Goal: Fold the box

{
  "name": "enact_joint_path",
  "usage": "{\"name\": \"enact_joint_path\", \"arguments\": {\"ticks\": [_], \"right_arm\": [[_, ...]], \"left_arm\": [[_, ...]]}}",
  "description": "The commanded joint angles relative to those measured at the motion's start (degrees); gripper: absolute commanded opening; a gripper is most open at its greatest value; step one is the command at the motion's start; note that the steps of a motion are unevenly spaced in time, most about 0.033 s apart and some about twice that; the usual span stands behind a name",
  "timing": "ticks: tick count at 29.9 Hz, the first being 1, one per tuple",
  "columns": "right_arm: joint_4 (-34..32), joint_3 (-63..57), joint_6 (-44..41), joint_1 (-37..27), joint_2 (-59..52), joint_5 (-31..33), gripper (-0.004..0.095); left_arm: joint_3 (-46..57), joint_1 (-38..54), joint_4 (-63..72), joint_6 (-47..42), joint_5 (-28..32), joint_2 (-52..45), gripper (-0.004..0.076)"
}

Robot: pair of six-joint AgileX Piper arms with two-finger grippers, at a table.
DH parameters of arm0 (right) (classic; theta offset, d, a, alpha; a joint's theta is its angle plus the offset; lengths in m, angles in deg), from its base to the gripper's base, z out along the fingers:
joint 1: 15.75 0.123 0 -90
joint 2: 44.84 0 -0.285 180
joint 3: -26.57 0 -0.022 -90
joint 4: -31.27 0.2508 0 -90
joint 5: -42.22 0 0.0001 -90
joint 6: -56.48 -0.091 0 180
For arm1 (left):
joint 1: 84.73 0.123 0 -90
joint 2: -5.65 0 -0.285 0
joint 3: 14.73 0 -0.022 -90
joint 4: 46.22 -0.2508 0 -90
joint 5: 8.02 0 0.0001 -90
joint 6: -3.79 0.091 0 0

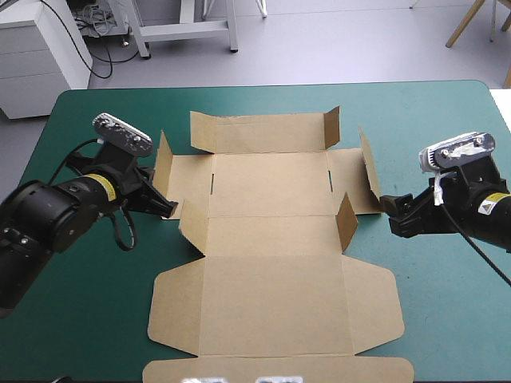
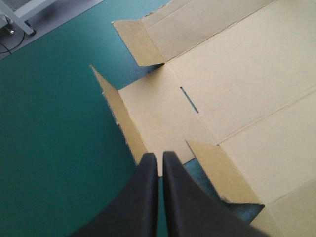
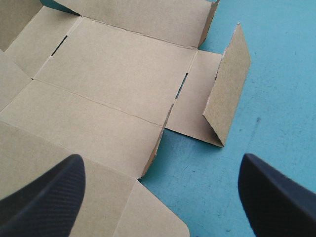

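The box (image 1: 271, 239) lies opened out in the middle of the bench (image 1: 80, 319), a cut sheet of brown board on the teal-green cover, mostly flat, with several flaps standing.

My left gripper (image 1: 170, 209) is raised at the sheet's left side. In the left wrist view its black fingers (image 2: 143, 197) are all but closed, with only a thin slit between them. Their tips (image 2: 159, 155) are well above the near corner of the left side panel (image 2: 148, 113), and a sliver of brown board shows in the slit, but it lies far below and I hold nothing. The outer flap (image 2: 121, 118) of this panel stands upright along its outer edge. Just beside my fingers in that view, toward the sheet's middle, a small tab (image 2: 222, 173) tilts up, with teal-green cover showing beneath it.

My right gripper (image 1: 393, 214) is at the opposite side, just off the right side panel and apart from the board. Its fingers are spread wide: in the right wrist view (image 3: 160, 158) one base overlaps the sheet, the other the bare cover. Ahead of it the right outer flap (image 3: 229, 84) stands upright on its crease. The small tab (image 3: 158, 143) beside the middle panel is raised too, seen nearly edge-on.

In the high view the far wall (image 1: 263, 132) leans up at the sheet's far edge, its two end tabs turned inward. The lid (image 1: 275, 307), with rounded ears on both sides, lies flat toward the bench's near edge.
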Motion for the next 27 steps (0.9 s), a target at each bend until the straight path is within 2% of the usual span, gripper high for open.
{"name": "enact_joint_path", "arguments": {"ticks": [1,9,13,16,21,27], "right_arm": [[0.8,1.9,-0.4,0.1,1.5,-2.1,0.0772],[2.1,6.1,-0.4,0.1,9.8,1.6,0.0772],[3.2,8.2,-0.2,0.1,13.8,3.5,0.0772],[4.3,8.7,0.0,0.1,16.8,4.3,0.0772],[7.3,8.7,1.2,0.1,21.6,5.2,0.0757],[8.1,8.7,1.2,0.6,27.4,5.3,0.0753]], "left_arm": [[-1.7,6.5,6.8,6.7,2.1,-2.4,0.0018],[-1.7,22.6,18.3,17.5,-2.0,-5.3,0.0018],[-1.4,27.2,26.7,22.0,-3.0,-5.6,0.0017],[-0.8,28.8,28.4,22.2,-4.4,-5.6,0.0017],[2.4,28.9,27.7,21.7,0.2,-6.6,0.0015],[3.3,28.9,27.0,21.7,-0.3,-6.6,0.0015]]}}
